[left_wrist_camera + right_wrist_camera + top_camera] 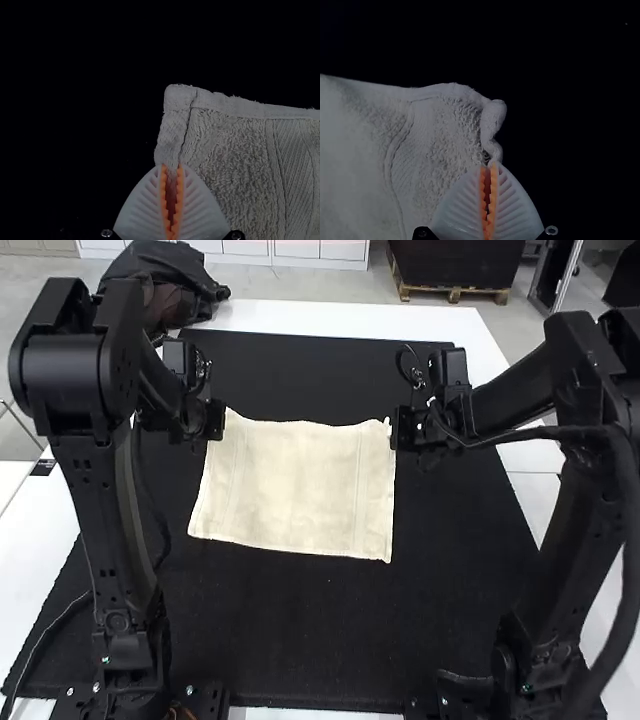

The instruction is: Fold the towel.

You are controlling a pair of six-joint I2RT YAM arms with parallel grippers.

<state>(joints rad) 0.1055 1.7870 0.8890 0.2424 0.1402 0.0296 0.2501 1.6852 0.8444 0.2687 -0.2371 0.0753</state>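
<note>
A cream towel is spread out with its far edge lifted off the black mat. My left gripper is at its far left corner, and my right gripper is at its far right corner. In the left wrist view, the left gripper is shut on the side edge of the towel, just below the corner. The right wrist view has the right gripper shut on the opposite side edge of the towel, where the hem is crumpled near the corner.
The black mat extends around the towel on a white table. A dark bag rests by the table's far left edge. Both arms stand at the sides of the mat.
</note>
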